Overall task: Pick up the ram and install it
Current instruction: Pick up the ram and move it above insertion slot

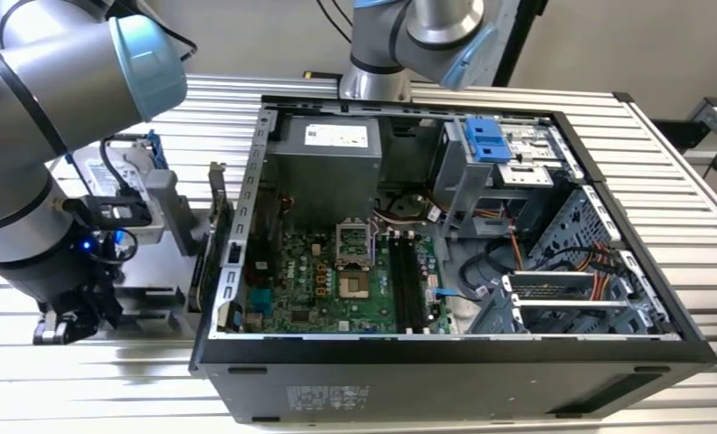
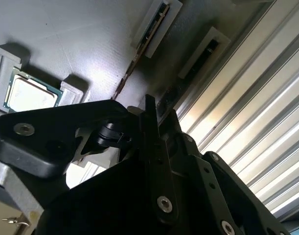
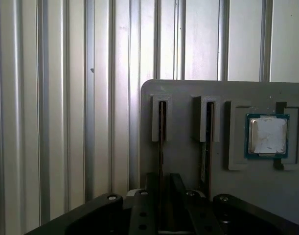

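My gripper [image 3: 165, 180] is low over the flat grey holder plate [image 3: 183, 95] on the ribbed metal table [image 3: 66, 98], to the exterior view's left of the open black computer case [image 1: 455, 362]. The ram [image 3: 161, 132], a thin dark stick standing edge-on in its slot, runs in line with my gripper. It is spread, not pinching. A second dark stick [image 3: 208, 132] stands just beside the ram, near the square silver processor chip [image 3: 267, 135].
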Controlling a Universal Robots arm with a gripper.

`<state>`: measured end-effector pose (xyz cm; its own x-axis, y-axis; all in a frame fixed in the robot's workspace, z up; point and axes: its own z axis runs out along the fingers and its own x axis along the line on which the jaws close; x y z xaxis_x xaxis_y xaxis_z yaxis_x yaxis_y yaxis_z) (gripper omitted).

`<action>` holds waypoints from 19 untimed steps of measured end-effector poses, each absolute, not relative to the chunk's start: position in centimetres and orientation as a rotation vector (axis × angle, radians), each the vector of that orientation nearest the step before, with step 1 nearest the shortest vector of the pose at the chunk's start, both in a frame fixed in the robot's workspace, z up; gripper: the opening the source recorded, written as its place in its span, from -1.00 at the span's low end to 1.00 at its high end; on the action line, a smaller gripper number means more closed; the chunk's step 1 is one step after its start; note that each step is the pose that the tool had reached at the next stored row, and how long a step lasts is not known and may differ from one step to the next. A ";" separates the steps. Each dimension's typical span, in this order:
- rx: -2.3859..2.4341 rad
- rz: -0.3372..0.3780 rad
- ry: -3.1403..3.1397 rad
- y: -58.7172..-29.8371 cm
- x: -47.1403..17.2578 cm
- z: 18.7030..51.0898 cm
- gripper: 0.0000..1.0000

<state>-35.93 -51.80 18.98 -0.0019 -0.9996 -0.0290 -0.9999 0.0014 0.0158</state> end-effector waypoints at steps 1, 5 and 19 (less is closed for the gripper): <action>-2.213 0.050 2.216 -51.8 -35.9 19.0 1.00; -2.213 0.050 2.216 -51.8 -35.9 19.0 1.00; -2.213 0.050 2.216 -51.8 -35.9 19.0 -1.00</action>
<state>-35.93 -51.80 18.96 -0.0019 -0.9996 -0.0290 -0.9999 0.0015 0.0158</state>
